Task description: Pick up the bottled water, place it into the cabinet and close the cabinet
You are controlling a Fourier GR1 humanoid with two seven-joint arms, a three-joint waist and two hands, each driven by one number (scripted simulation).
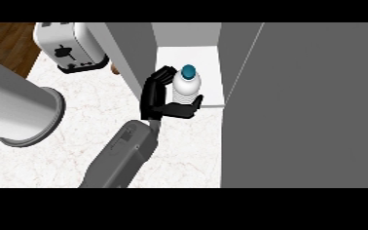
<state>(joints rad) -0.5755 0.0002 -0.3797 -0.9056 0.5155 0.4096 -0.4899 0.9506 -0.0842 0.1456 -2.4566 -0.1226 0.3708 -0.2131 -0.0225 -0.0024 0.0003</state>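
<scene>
Holding: the bottled water stands upright at centre frame in a black hand, blue cap up, at the front lip of the cabinet.
Which hand: the grey forearm rises from the lower edge, left of centre, and slants up and to the right; whether it is the robot's left or right arm cannot be told from this one view, though the palm lies on the left of the bottle. No second hand shows.
Hand state: fingers curl round the left side of the bottle and the thumb hooks under its right side near the base, so the bottle is pinched between them.
Why upright: judged from the task, keeping the bottle vertical lets it be set on the pale cabinet floor without tipping.
Where the bottle is: over the cabinet's front edge, between the grey left wall and the door; whether its base already rests on the shelf cannot be told.
Door: the broad grey panel fills the right of the frame, swung open; closing it is not yet done.
Counter: the marbled counter carries a toaster at upper left and a grey cylindrical vessel at the left edge, both well apart from the hand.
</scene>
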